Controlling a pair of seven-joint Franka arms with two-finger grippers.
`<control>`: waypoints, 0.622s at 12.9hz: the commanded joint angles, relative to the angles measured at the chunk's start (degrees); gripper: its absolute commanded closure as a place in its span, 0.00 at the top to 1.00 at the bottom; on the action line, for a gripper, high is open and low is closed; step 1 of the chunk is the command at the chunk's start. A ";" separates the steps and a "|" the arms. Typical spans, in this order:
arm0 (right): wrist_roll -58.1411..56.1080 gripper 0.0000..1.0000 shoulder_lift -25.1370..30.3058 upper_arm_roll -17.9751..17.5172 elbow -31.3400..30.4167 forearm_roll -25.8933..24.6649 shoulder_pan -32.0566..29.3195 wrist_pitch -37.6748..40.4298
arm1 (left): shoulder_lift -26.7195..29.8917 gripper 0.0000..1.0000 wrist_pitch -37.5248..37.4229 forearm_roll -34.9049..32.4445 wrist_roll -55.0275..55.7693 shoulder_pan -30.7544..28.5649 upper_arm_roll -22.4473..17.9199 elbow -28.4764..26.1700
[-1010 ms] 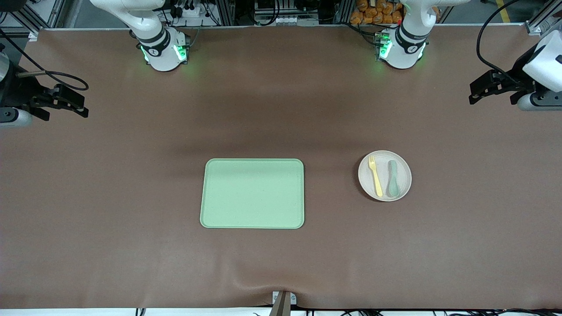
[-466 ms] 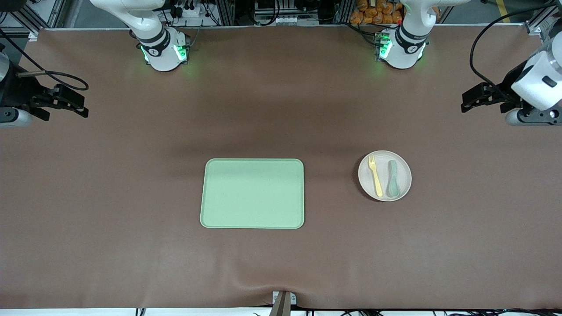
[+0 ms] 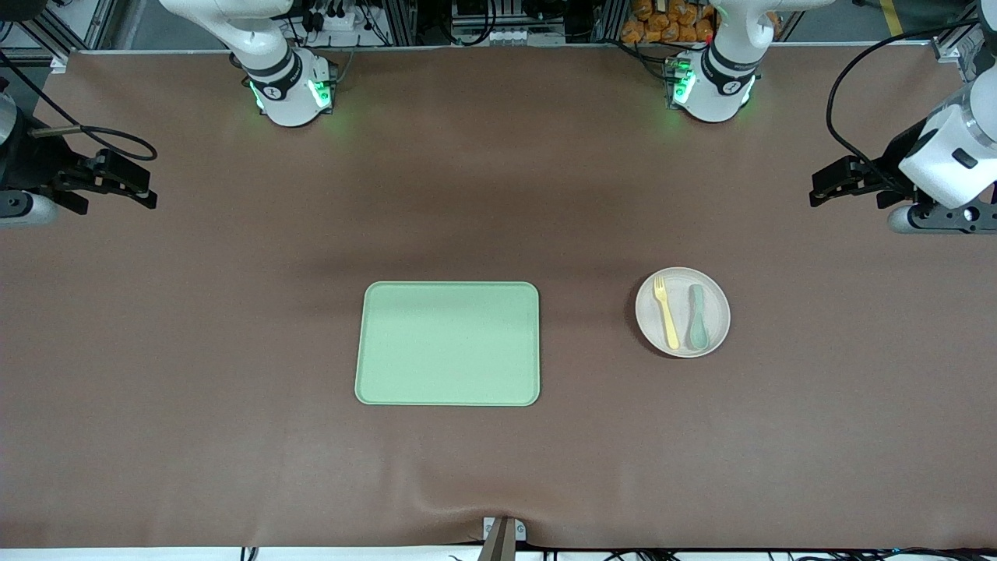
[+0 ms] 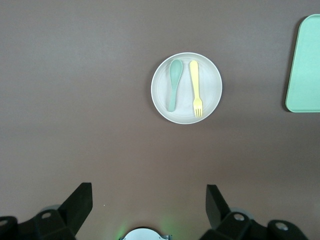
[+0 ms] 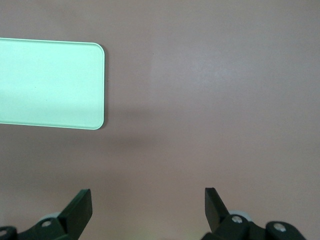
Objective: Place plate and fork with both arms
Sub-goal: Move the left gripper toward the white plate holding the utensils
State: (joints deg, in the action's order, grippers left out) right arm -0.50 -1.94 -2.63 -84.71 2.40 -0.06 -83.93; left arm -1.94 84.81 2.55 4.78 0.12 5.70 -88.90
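Observation:
The off-white plate [image 3: 718, 312] lies on the brown table, beside the tray toward the left arm's end. On it lie the pale yellow fork [image 3: 665, 313] and a green spoon [image 3: 695, 318], side by side. The left wrist view looks down on the plate [image 4: 212, 85], fork [image 4: 195, 87] and spoon [image 4: 173, 85]. My left gripper [image 3: 818, 189] hangs open and empty over bare table at the left arm's end, apart from the plate; its jaws [image 4: 148, 195] stand wide. My right gripper [image 3: 150, 187] waits open and empty at the right arm's end [image 5: 148, 197].
A rectangular light green tray [image 3: 448, 343] lies in the middle of the table with nothing on it; it also shows in the wrist views [image 4: 305, 65] [image 5: 50, 85]. Brown cloth covers the table. Both arm bases stand along the table's edge farthest from the front camera.
The left arm has swung its gripper a little way in over the table, toward the plate's side. The right arm, plate, fork and tray have not moved.

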 commanded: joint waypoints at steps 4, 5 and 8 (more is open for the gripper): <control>0.06 1.00 0.19 -0.10 -0.01 -0.47 0.06 0.26 | -0.17 1.00 7.02 2.62 -0.74 -0.38 0.19 -3.47; 0.06 1.00 0.19 -0.10 -0.10 -0.47 0.06 0.26 | -0.52 1.00 8.25 2.72 -0.74 -0.38 0.19 -4.60; 0.06 1.00 0.19 -0.10 -0.01 -0.47 -0.03 0.26 | -0.69 1.00 15.71 2.72 -0.91 -0.21 0.19 -11.01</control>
State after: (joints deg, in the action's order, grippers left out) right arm -0.50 -1.95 -2.63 -84.72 2.40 -0.05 -83.93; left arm -3.24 96.41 4.15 4.73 0.11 5.73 -95.73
